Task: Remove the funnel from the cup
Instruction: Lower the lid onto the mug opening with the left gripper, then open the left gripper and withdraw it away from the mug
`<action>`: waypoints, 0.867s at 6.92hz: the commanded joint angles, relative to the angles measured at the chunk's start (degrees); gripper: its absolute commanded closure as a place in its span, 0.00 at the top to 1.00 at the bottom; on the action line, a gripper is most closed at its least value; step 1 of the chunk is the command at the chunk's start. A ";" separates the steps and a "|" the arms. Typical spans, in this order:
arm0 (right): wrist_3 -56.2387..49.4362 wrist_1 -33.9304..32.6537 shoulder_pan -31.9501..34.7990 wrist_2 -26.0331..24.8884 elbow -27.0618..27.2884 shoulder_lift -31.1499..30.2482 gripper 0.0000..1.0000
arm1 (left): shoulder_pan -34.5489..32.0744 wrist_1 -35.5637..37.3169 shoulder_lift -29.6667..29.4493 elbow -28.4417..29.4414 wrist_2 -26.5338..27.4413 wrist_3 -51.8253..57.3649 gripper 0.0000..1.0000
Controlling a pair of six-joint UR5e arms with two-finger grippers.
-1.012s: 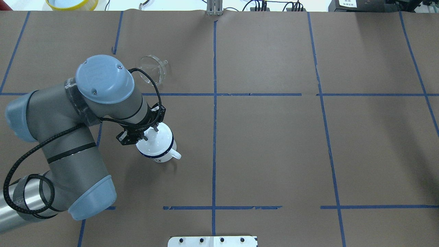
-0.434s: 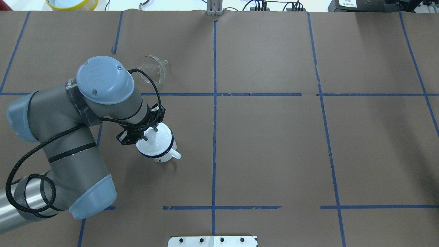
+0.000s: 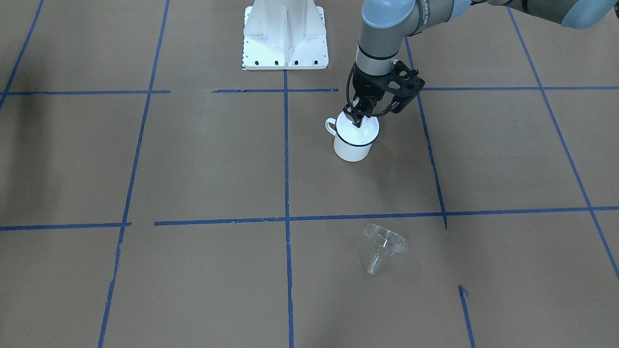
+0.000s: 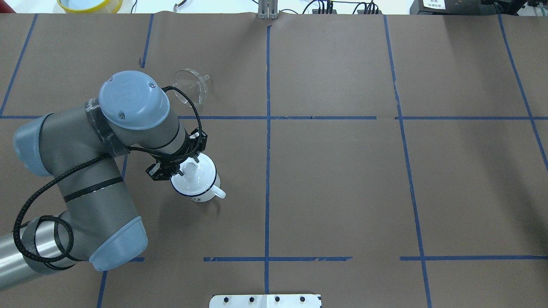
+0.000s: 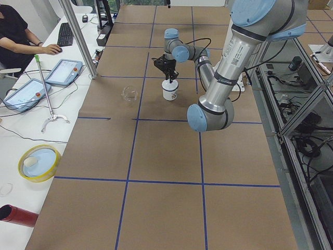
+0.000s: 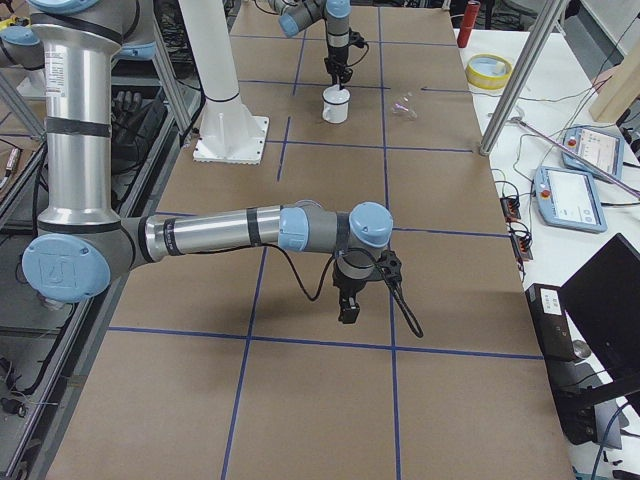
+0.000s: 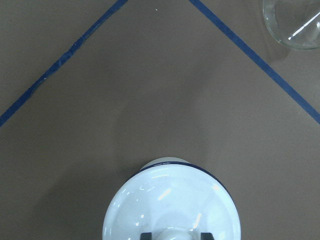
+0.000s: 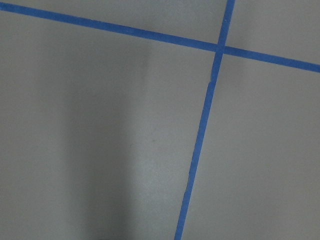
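The clear funnel (image 3: 384, 244) lies on its side on the brown paper, away from the cup; it also shows in the overhead view (image 4: 190, 87) and at the top right of the left wrist view (image 7: 295, 25). The white mug (image 3: 353, 147) with a blue rim stands upright (image 4: 201, 194), handle to the side. A white domed lid (image 4: 201, 173) with a knob sits on it. My left gripper (image 3: 358, 121) points down over the lid, and its fingers (image 7: 145, 235) are opening around the knob. My right gripper (image 6: 345, 315) hangs low over bare paper far from the mug; I cannot tell its state.
Blue tape lines (image 4: 267, 128) grid the brown paper. The robot's white base plate (image 3: 285, 43) stands near the mug. A yellow-rimmed dish (image 4: 90, 4) sits beyond the table's far left corner. An operator (image 5: 15, 36) sits at a side desk.
My left arm's elbow and wrist have shifted slightly toward the right in the overhead view. The gripper stays around the lid's knob. The funnel has not moved.
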 commanded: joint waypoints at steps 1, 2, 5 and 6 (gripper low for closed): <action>0.02 0.00 0.00 0.00 0.00 0.00 1.00 | 0.00 0.01 0.03 -0.18 0.10 0.05 1.00; 0.02 0.00 0.00 0.00 0.00 0.00 1.00 | -0.87 0.09 0.30 -2.27 0.18 3.18 1.00; -0.06 0.00 0.00 0.00 0.00 0.00 1.00 | -14.53 -0.26 7.74 -8.35 -4.34 31.05 1.00; -0.06 0.00 0.00 0.00 0.00 0.00 1.00 | -20.33 -0.26 10.99 -8.01 -7.95 42.65 1.00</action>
